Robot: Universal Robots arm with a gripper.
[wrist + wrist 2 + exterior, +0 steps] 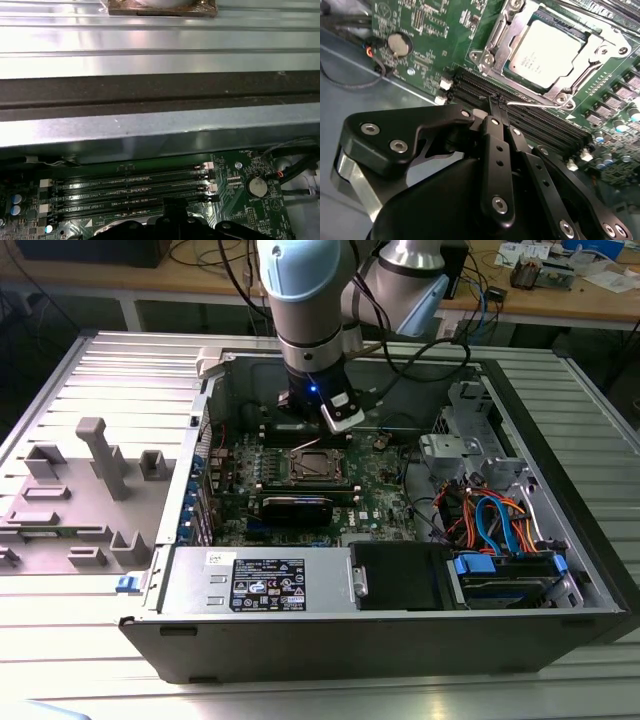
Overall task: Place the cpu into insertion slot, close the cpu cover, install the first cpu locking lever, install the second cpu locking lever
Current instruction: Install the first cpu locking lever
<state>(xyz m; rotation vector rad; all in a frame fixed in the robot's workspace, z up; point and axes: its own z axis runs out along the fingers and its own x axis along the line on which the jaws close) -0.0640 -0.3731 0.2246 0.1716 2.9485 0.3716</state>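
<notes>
- We are seeing the arm (310, 300) hanging over the open computer case (300, 640), which is lying on the ribbed metal surface (590, 420).
- The cpu (547, 50) is sitting in the insertion slot (318, 466), silvery top facing up. The cpu cover (495, 40) is lying flat around it, framing it.
- The end effector (496, 106) is showing narrow, its fingers (495, 150) drawn together with no gap at the tips.
- Its tips are sitting at the free end of a thin locking lever (536, 105), which is raised at a slant, its end over the memory slots (540, 125). We cannot tell whether they are pinching it.
- A grey fixture (100, 455) is standing at the exterior view's left.
</notes>
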